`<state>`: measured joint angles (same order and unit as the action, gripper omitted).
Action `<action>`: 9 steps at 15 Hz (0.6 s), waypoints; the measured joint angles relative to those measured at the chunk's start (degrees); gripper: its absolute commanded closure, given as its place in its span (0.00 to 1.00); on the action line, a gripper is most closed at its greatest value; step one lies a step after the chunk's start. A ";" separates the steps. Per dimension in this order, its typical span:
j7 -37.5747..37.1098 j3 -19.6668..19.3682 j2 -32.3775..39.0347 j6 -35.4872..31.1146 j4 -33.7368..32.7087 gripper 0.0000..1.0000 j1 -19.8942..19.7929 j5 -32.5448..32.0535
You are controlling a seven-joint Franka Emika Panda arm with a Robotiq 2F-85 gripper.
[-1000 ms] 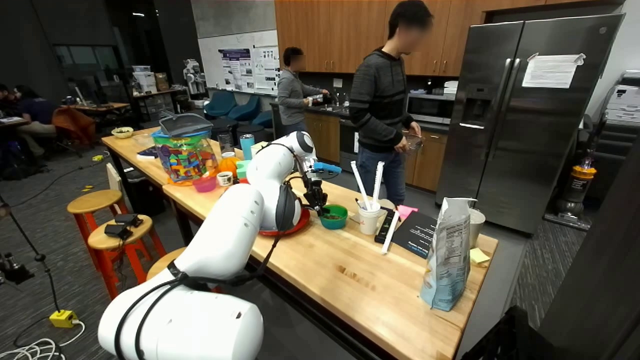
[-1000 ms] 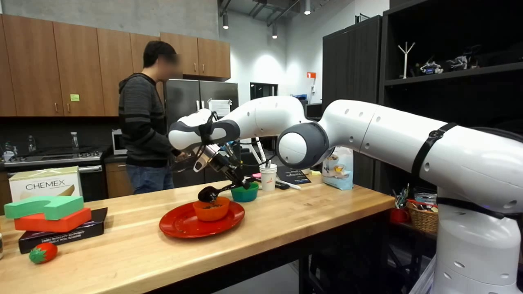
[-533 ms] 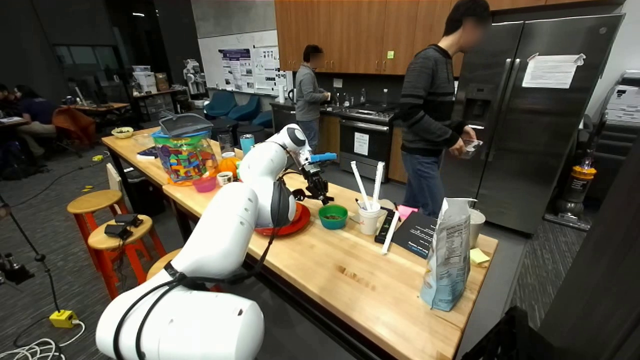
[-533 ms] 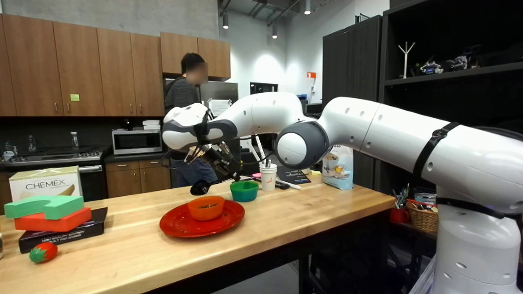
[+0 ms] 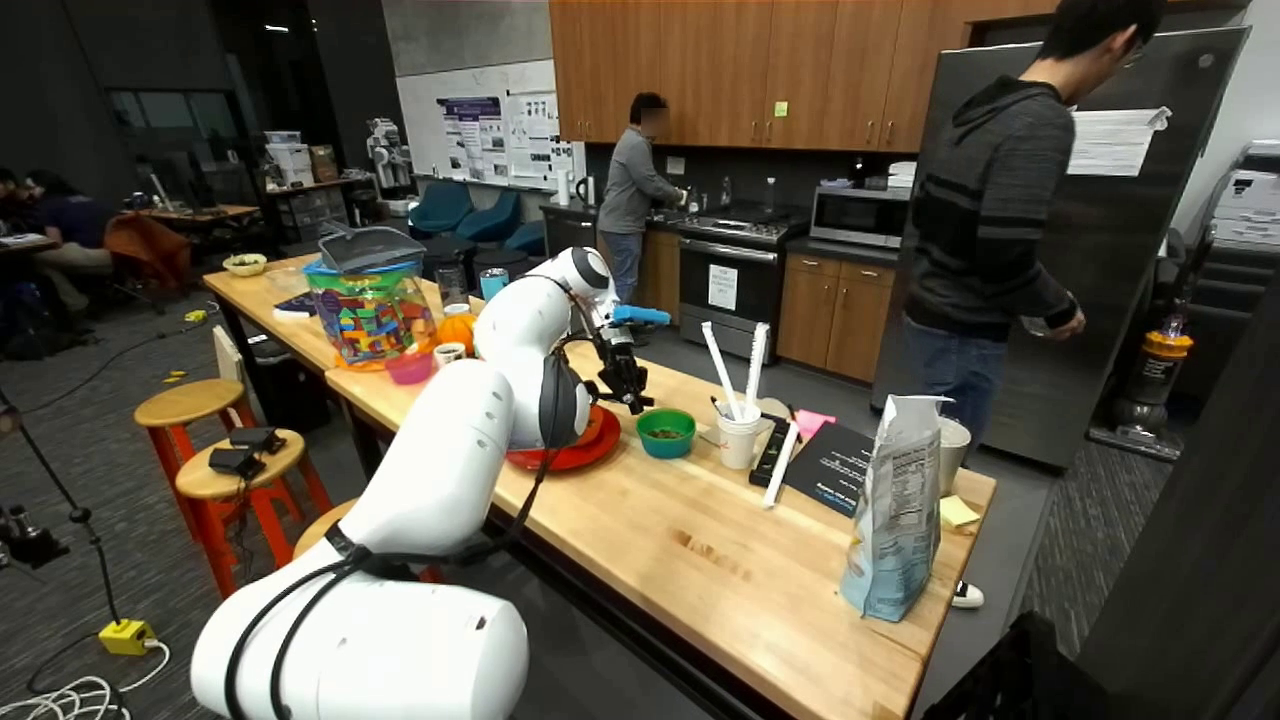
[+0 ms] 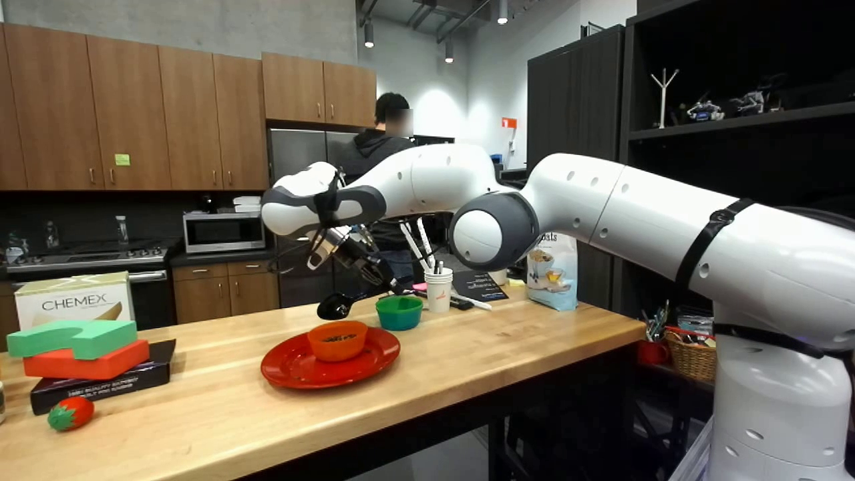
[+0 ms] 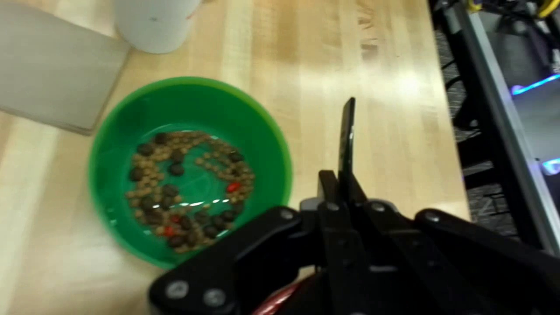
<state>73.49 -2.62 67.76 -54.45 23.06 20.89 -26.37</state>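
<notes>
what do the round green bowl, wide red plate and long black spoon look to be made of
Round green bowl: probably smooth plastic; even colour, glints inside.
Wide red plate: glossy plastic or glazed ceramic; highlights along the rim fit both.
Long black spoon: shiny, likely plastic, perhaps coated metal; small glints on its dark surface.
</notes>
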 measured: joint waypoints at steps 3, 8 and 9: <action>0.05 0.13 -0.46 9.06 -0.26 0.99 -0.04 2.91; -0.06 0.18 -1.29 15.43 -0.56 0.99 -0.21 5.03; -0.24 0.18 -1.63 15.49 -0.46 0.99 -0.22 5.13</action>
<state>73.25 -2.44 66.13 -38.96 22.60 20.67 -21.24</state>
